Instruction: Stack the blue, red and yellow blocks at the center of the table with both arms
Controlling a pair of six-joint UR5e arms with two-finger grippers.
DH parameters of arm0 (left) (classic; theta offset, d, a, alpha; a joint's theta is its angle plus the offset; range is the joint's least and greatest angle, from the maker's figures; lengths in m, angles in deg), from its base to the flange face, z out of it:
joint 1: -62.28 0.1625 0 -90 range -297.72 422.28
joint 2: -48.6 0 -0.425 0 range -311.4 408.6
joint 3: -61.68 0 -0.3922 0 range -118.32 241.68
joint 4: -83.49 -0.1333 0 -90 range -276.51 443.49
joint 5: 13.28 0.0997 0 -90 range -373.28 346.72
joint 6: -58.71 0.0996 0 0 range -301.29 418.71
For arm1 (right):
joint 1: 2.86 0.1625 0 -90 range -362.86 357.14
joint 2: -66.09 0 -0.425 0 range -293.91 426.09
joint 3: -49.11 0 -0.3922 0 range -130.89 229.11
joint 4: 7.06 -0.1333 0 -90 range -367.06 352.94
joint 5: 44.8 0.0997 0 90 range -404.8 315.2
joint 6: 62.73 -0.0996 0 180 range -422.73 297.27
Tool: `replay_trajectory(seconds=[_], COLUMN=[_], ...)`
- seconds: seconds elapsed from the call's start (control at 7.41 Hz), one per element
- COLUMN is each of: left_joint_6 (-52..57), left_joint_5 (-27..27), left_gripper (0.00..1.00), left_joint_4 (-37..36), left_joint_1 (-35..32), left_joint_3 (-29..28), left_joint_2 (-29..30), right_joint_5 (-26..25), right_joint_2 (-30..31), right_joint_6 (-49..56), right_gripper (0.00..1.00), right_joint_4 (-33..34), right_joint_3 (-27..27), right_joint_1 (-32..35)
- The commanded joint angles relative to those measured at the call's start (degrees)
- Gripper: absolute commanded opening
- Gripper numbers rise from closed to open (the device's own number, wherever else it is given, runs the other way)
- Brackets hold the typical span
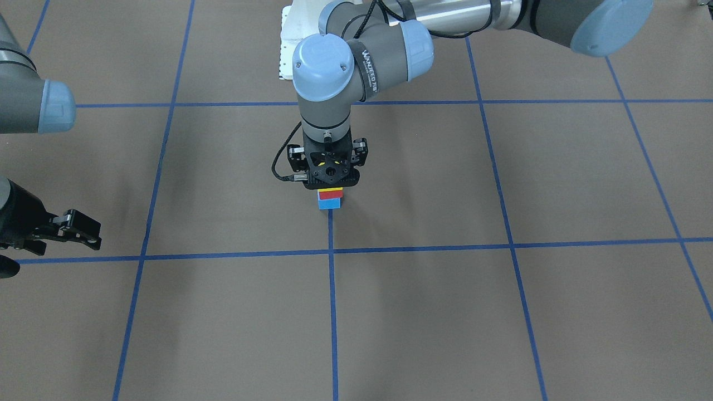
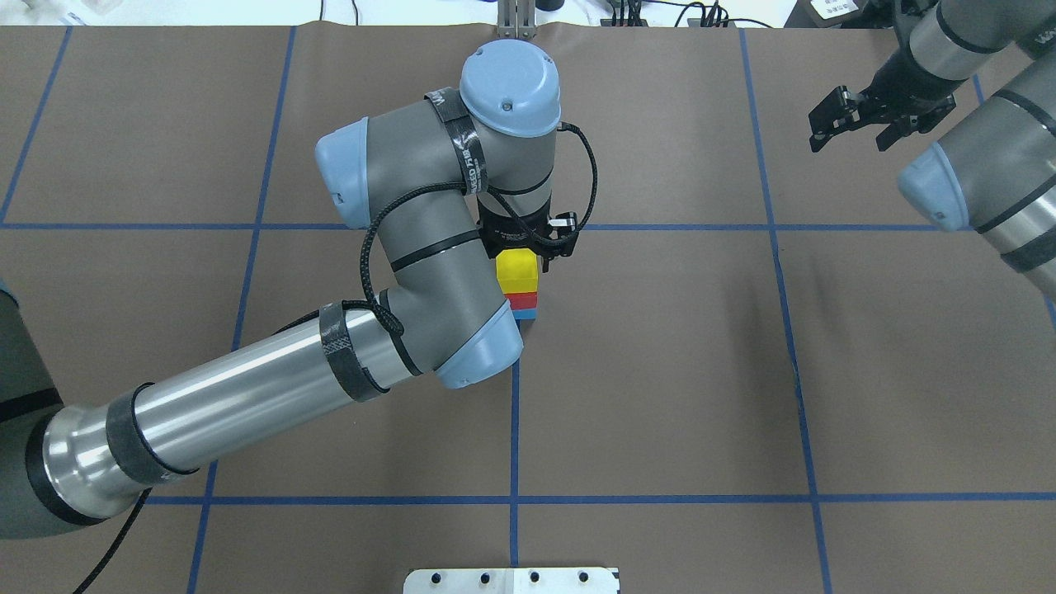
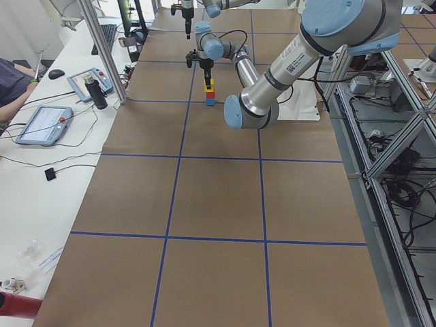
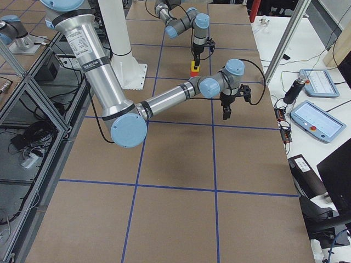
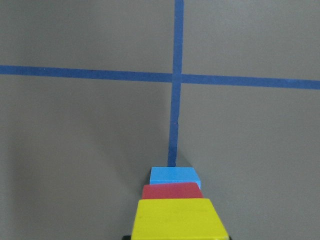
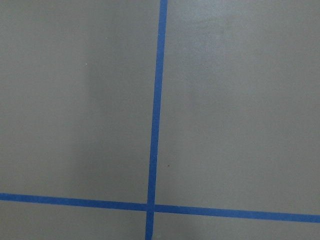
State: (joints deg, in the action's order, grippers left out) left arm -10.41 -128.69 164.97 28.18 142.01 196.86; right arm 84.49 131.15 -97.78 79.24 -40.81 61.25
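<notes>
Here's the stack, dead in the middle of the table (image 2: 660, 371) and well away from every edge: blue block (image 1: 329, 204) on the surface, red block (image 1: 330, 194) on it, yellow block (image 2: 516, 268) on top, sides roughly flush. The blue one sits on a tape line (image 1: 332, 289), between two crossings. The left gripper (image 2: 526, 250) points straight down over the tower, fingers either side of the yellow block; whether they press on it or stand just off, I cannot tell. Its arm reaches in from the robot-side left corner. The right gripper (image 2: 850, 136) hangs well apart, toward the far right corner, jaws spread wide, nothing in them. Bare brown surface lies all round the stack, widest on the right
</notes>
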Motion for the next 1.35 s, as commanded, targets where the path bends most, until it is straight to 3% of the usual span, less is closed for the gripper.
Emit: replay_trajectory(seconds=[0.0, 0.27, 0.54, 0.67, 0.94, 1.21], left_joint_6=[-1.0, -1.0, 2.6, 10.1, 24.8, 51.8], left_joint_5=[0.0, -0.2, -0.9, -2.8, -3.8, -9.3], left_gripper=[1.00, 1.00, 1.00, 1.00, 1.00, 1.00], left_joint_4=[0.0, -0.3, -9.2, -14.7, -15.7, -14.2], left_joint_1=[0.0, -0.3, -5.1, -8.8, -20.3, -34.4], left_joint_3=[1.1, 3.8, 13.4, 19.2, 30.7, 30.8], left_joint_2=[-0.3, -0.3, -0.9, -3.8, -19.6, -34.6], right_joint_5=[0.0, 0.2, 0.4, 0.4, 0.0, -5.0], right_joint_2=[0.1, 0.0, 0.1, 0.2, 1.5, 1.6], right_joint_6=[0.1, 0.1, 1.6, 2.3, 3.6, 3.0], right_gripper=[0.99, 0.99, 0.99, 0.99, 0.99, 0.99], right_joint_4=[0.0, 0.0, 0.1, 0.2, 0.0, -0.5], right_joint_3=[0.1, 0.0, 0.0, 0.1, 0.0, 0.7], right_joint_1=[0.2, 0.4, 1.3, 1.8, 2.5, 2.3])
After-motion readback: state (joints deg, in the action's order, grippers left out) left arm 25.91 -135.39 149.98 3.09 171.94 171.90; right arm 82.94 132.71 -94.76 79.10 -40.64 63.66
